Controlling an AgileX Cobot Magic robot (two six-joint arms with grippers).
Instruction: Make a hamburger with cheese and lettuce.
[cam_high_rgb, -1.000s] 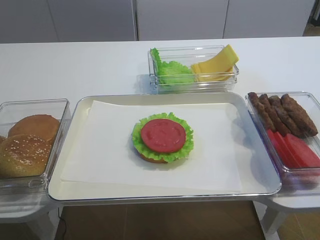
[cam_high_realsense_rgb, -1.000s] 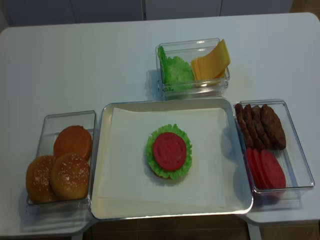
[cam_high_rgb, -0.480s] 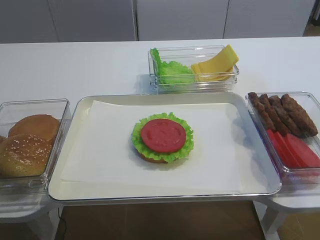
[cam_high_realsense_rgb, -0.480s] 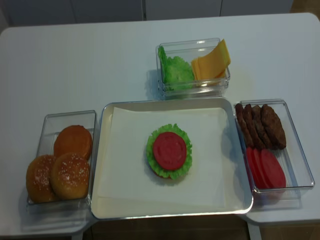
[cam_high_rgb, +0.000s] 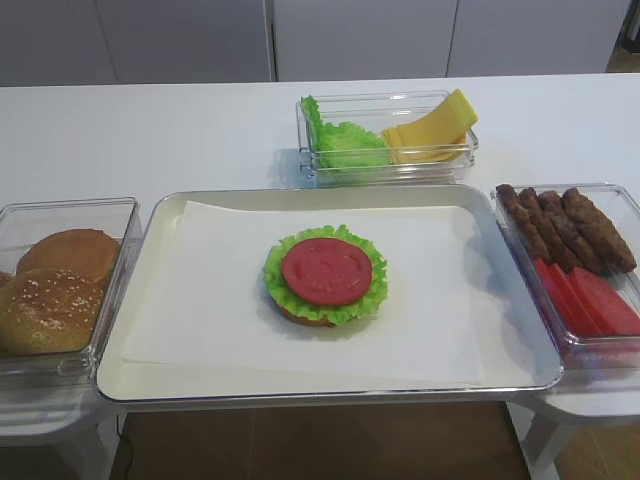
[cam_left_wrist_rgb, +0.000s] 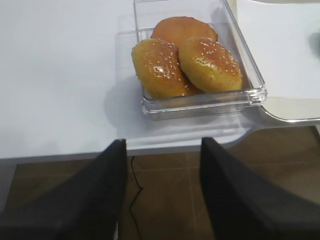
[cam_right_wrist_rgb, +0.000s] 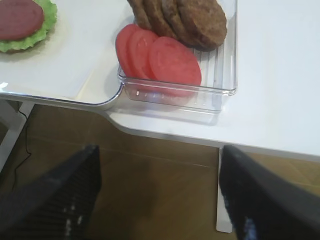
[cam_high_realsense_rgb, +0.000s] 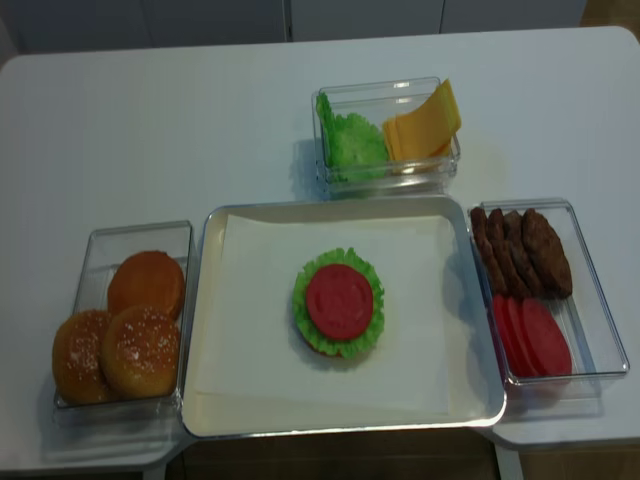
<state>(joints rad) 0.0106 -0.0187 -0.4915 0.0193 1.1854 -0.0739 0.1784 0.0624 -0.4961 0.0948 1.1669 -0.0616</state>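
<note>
We find the hamburger (cam_high_rgb: 325, 274) at the centre of the paper-lined tray (cam_high_rgb: 140, 260): a bun half at the bottom, a frilly green leaf over it, and a round red slice on top.

At twelve o'clock from the tray stands a clear box (cam_high_rgb: 388, 104). It holds the lettuce (cam_high_rgb: 345, 143) on its nine o'clock side and the cheese (cam_high_rgb: 432, 128) on its three o'clock side, the slices leaning against the wall.

At nine o'clock from the tray, a clear bin (cam_high_realsense_rgb: 100, 243) contains three buns (cam_high_realsense_rgb: 140, 350), two of them seeded. At three o'clock, another bin (cam_high_realsense_rgb: 590, 290) holds brown patties (cam_high_realsense_rgb: 525, 250) toward twelve and red slices (cam_high_realsense_rgb: 530, 338) toward six.

We see the left gripper (cam_left_wrist_rgb: 161, 190) only in its wrist view, fingers spread apart with nothing between them, hanging off the table edge near the bun bin. The right gripper (cam_right_wrist_rgb: 157, 195) is likewise parted wide and empty, off the table edge near the patty bin.
</note>
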